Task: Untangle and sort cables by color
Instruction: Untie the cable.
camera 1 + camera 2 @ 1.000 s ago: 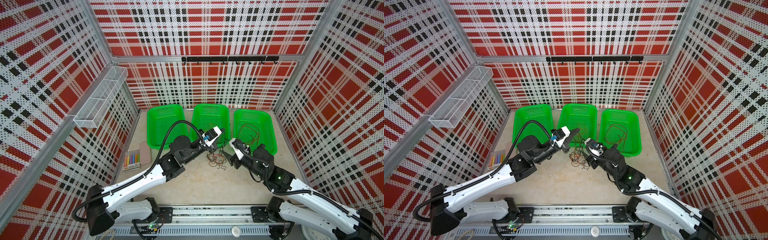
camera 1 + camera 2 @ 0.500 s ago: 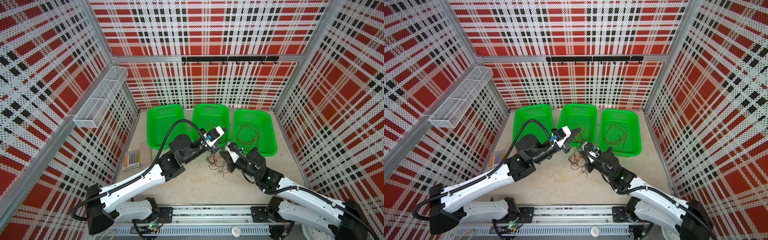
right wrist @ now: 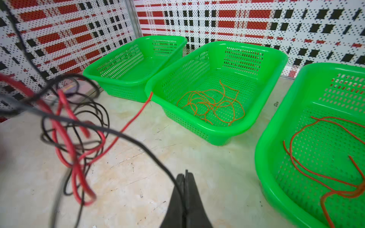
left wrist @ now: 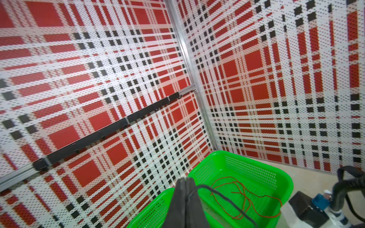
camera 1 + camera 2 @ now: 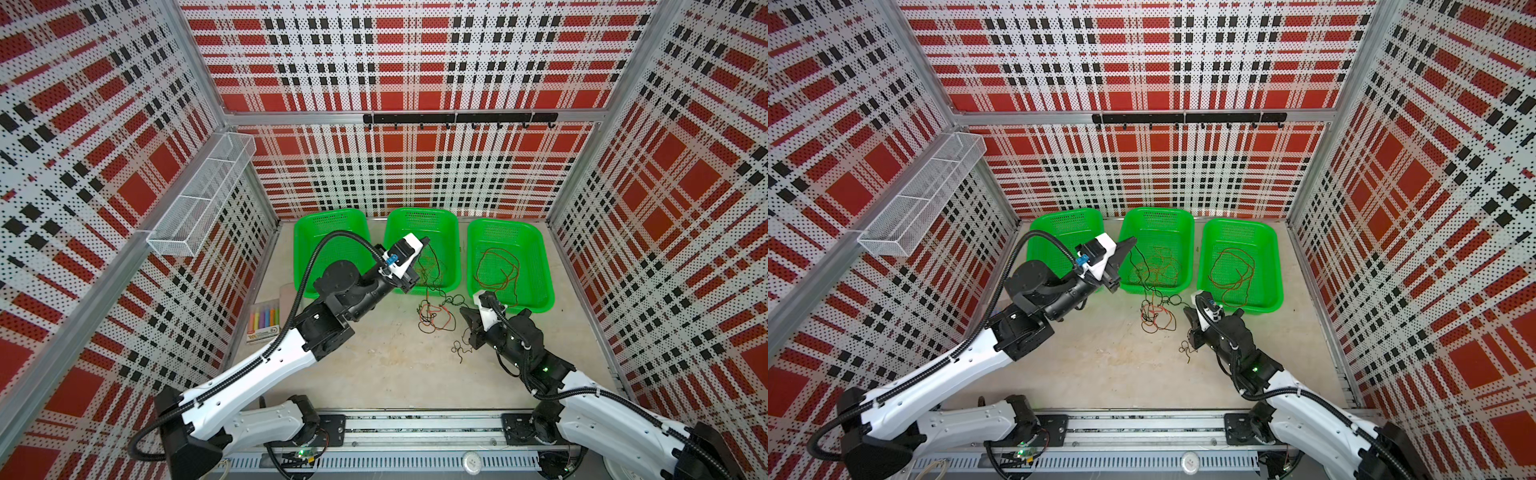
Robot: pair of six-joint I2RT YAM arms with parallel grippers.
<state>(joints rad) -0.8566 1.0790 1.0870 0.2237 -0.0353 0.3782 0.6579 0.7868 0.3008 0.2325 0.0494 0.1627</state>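
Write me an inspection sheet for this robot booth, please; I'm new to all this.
Surface: beige tabletop, scuffed.
Job's things: tangle of black and red cables before the middle basket, which holds orange cables; a small black strand lies apart; right basket holds a reddish cable; left basket, none seen.
Clutter: box of coloured sticks by the left wall.
Grippers: left gripper shut on a black cable, raised; right gripper shut low by the tangle, seemingly on a black cable too.
Cables: black hoses along both arms.
Surroundings: plaid walls, hook rail, wire shelf.
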